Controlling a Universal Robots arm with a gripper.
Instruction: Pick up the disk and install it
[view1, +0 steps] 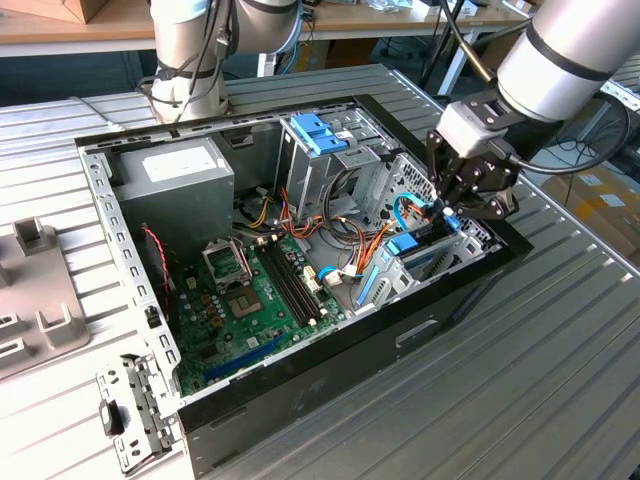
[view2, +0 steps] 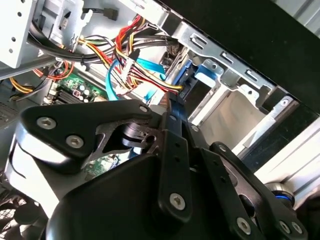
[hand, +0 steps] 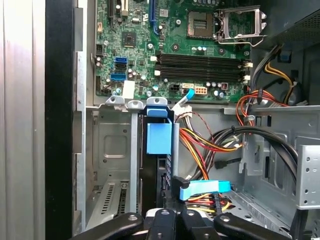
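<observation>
green motherboard (view1: 250, 300) | grey power-supply box (view1: 175, 170) | coloured wire bundle (hand: 210, 140) | open black case (view1: 330, 370)

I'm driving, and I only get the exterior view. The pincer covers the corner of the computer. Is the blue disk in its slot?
Observer: Yes. In the first wrist view the disk stands on edge inside the metal cage, with its blue tab toward the green board.
Operator: Is the pincer holding it?
Observer: I cannot tell. In the first wrist view, the pincer sits right at the end of the disk farthest from the board.
Operator: Is anything squished next to it?
Observer: A bundle of red and yellow wires runs close beside the disk, on the side away from the case's black edge. I cannot tell whether they touch.
</observation>
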